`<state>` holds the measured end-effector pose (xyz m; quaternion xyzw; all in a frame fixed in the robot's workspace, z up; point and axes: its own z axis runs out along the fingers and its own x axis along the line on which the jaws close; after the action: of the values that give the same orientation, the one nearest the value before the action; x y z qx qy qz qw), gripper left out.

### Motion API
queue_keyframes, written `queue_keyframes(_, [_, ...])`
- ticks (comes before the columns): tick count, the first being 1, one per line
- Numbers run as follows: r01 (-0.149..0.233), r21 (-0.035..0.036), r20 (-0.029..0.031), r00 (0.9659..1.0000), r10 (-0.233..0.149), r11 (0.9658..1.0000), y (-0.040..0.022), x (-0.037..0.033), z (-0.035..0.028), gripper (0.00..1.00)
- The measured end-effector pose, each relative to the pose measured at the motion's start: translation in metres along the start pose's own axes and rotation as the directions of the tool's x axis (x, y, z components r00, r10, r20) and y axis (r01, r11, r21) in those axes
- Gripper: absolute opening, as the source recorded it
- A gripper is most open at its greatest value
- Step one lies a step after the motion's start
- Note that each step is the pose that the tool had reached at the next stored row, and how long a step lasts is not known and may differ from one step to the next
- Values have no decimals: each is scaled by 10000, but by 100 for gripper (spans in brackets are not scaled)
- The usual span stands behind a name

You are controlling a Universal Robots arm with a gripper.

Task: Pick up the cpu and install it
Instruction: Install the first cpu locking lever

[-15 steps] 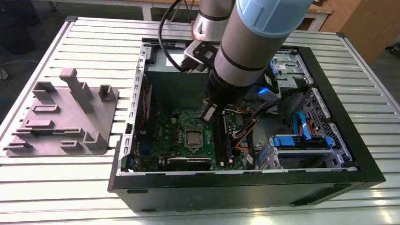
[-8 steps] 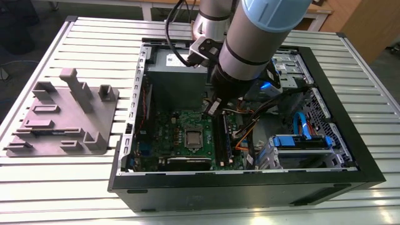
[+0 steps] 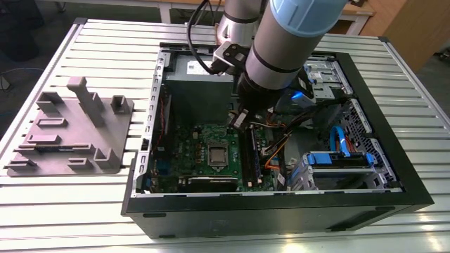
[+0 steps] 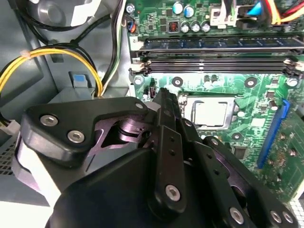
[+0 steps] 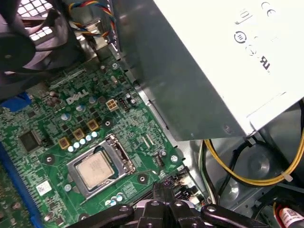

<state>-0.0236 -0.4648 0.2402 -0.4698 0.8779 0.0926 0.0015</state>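
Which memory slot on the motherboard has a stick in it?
In the second wrist view, the slot farthest from the cpu holds the memory stick; the slots nearer it look empty.

Grey and pale-blue jointed robot arm [image 3: 281, 47] angled steeply downward, black metal gripper [image 4: 166, 102] at its tip, fingers [image 4: 167, 142] pressed together, holding nothing

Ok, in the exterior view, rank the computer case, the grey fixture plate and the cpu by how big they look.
1. The computer case, by far the largest.
2. The grey fixture plate on the exterior view's left, clearly smaller.
3. The cpu, a small square seated in its motherboard socket.

The gaps are wide enough that nearness to the camera doesn't change the order.
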Motion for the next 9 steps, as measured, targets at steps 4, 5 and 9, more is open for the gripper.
queue_keyframes(4, [1, -1, 0, 10000, -1, 10000, 24, -38, 15, 10])
queue_keyframes(5, [0, -2, 1, 10000, 0, 10000, 30, -47, 19, 10])
queue_keyframes(9, [7, -36, 53, 10000, -7, 10000, 42, -69, 36, 10])
